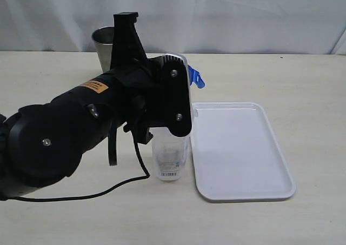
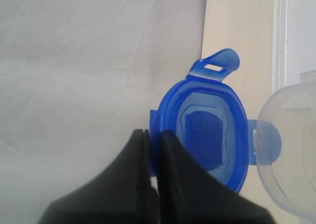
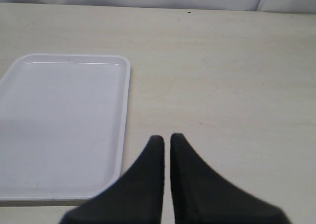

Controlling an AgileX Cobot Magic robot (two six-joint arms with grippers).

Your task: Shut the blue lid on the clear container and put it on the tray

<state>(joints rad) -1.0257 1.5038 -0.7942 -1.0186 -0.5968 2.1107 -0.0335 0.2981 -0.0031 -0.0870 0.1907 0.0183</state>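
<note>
The blue lid (image 2: 207,135) hangs in my left gripper (image 2: 153,133), whose jaws are shut on one side of its rim. Its flaps stick outward, and one overlaps the rim of the clear container (image 2: 291,150) in this view. In the exterior view the clear container (image 1: 171,158) stands upright on the table just left of the white tray (image 1: 243,147). The lid (image 1: 197,78) shows only as a blue flap beside the container's top, behind my left arm (image 1: 108,115). My right gripper (image 3: 167,137) hovers shut and empty over bare table beside the tray (image 3: 59,125).
A steel tumbler (image 1: 102,42) stands behind the left arm near the back of the table. A black cable (image 1: 108,188) hangs in a loop from the left arm. A white cloth backdrop closes off the far edge.
</note>
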